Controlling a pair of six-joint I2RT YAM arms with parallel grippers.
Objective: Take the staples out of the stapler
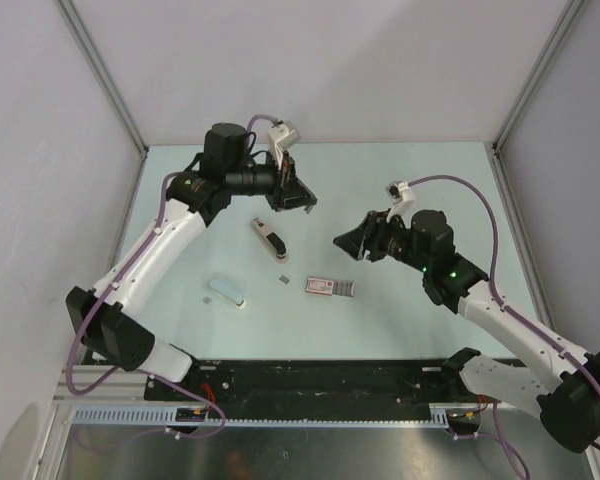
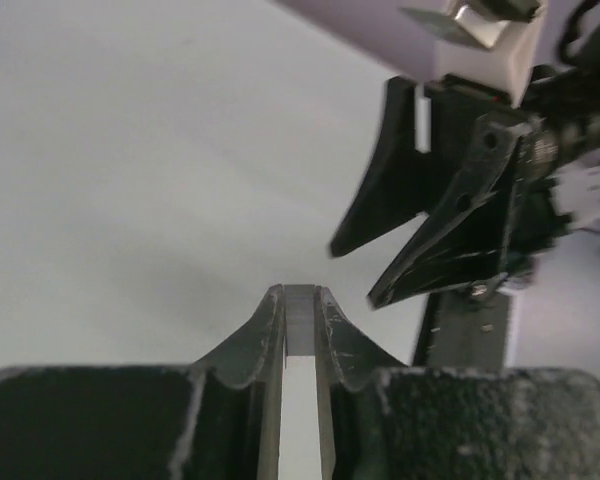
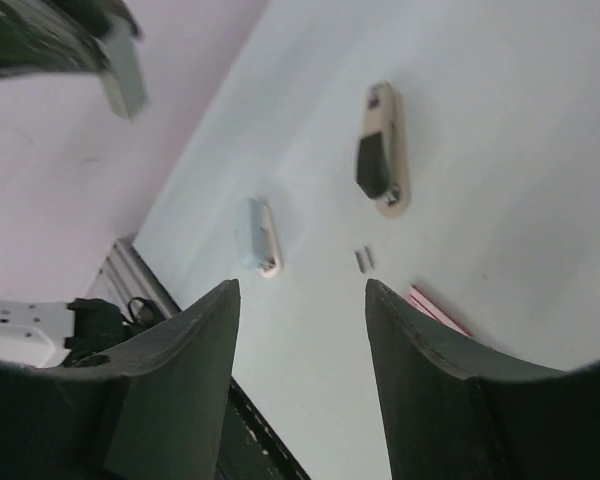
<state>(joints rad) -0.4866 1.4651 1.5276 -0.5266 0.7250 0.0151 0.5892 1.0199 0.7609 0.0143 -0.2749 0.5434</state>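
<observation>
From above, the stapler (image 1: 330, 287) lies on the counter (image 1: 430, 180), with loose staples (image 1: 284, 281) just beside it. In the left wrist view, the left pincer (image 2: 300, 305) pinches a thin grey strip (image 2: 300, 325), probably staples. In the right wrist view, the right pincer (image 3: 300, 340) gapes empty. Unloading looks nearly done; the next move is to hand the strip to the right pincer. No writing is legible.

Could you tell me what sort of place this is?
Probably a robot test cell: a pale table enclosed by white walls, with a left arm and right arm bolted to a base rail.
</observation>
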